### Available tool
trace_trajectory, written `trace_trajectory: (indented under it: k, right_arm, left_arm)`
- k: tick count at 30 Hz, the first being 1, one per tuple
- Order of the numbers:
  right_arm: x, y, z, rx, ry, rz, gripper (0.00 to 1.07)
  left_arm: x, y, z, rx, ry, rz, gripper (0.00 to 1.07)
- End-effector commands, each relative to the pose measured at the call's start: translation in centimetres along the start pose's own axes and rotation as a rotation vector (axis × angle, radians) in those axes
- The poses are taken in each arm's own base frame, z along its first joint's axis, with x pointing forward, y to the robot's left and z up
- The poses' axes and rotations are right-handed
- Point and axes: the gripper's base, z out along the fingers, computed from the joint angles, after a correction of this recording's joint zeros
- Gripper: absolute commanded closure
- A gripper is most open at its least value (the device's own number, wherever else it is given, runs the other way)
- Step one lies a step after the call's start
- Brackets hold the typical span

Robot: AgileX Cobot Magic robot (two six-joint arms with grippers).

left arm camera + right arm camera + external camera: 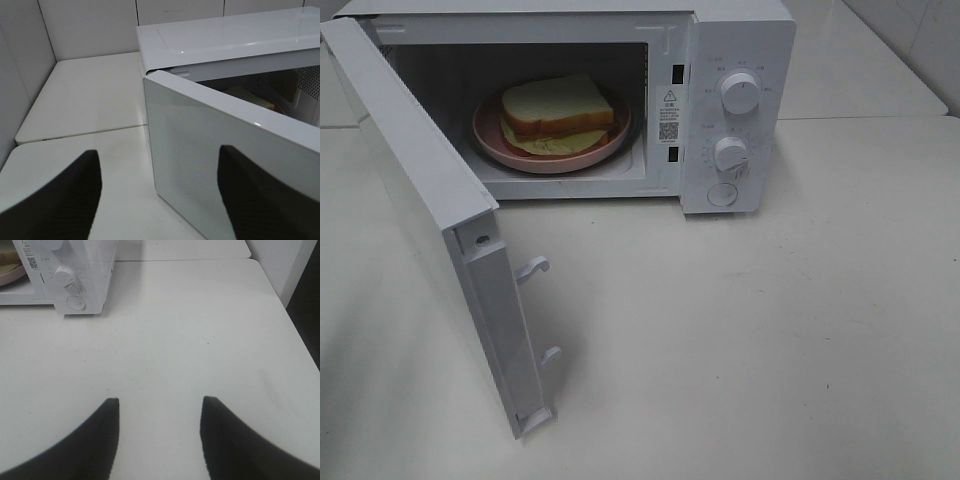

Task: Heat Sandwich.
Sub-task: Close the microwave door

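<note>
Left hand [160, 152]: both black fingers [55, 200] stand wide apart and grip nothing. Directly ahead of the fingertips, and close to them, is the outer face of the flat white microwave door [210, 150], which is swung open. This panel stands between the left hand and the oven cavity. Past the door's upper edge is the white box-shaped microwave oven [225, 40].

The sandwich of square white bread with tan crust and pale yellow-green filling [558, 105] lies on the round pink plate [492, 135] inside the cavity, behind the door as taken from the left hand. Two white latch hooks [533, 268] project from the door's free edge.

Right hand [160, 400]: its fingers are spread and grip nothing, and the white counter [175, 340] lies below and ahead. The oven's control panel, with two round white knobs [740, 92] and a round button [722, 194], is well ahead of this hand, toward the left arm's side. Only counter surface lies between the two.
</note>
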Motion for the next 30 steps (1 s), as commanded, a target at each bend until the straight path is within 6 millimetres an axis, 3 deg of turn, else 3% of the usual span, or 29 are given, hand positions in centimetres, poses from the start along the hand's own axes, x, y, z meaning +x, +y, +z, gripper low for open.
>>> trace_trajectory:
  k: [1, 5, 6, 10, 17, 23, 30]
  right_arm:
    - [0.2, -0.1, -0.4, 0.011, -0.032, 0.0, 0.57]
    - [0.2, -0.1, -0.4, 0.011, -0.032, 0.0, 0.57]
    - [0.2, -0.1, -0.4, 0.011, -0.032, 0.0, 0.57]
    - [0.2, -0.1, -0.4, 0.011, -0.032, 0.0, 0.57]
    - [0.2, -0.1, -0.4, 0.013, -0.032, -0.001, 0.57]
    - [0.2, -0.1, -0.4, 0.015, -0.032, -0.002, 0.57]
    - [0.2, -0.1, -0.4, 0.016, -0.032, -0.002, 0.57]
  left_arm:
    - [0.4, -0.2, 1.4, 0.005, -0.026, -0.011, 0.52]
    - [1.2, -0.3, 4.1, 0.009, 0.001, -0.032, 0.8]
    - [1.2, -0.3, 4.1, 0.009, 0.001, -0.032, 0.8]
    - [2.3, -0.5, 6.6, 0.015, 0.009, -0.097, 1.04]
    - [3.3, -1.7, 9.3, 0.129, -0.051, -0.006, 1.07]
    - [5.0, -2.4, 11.2, 0.192, -0.044, -0.107, 1.07]
    - [6.5, -4.0, 12.4, 0.256, -0.006, -0.072, 1.07]
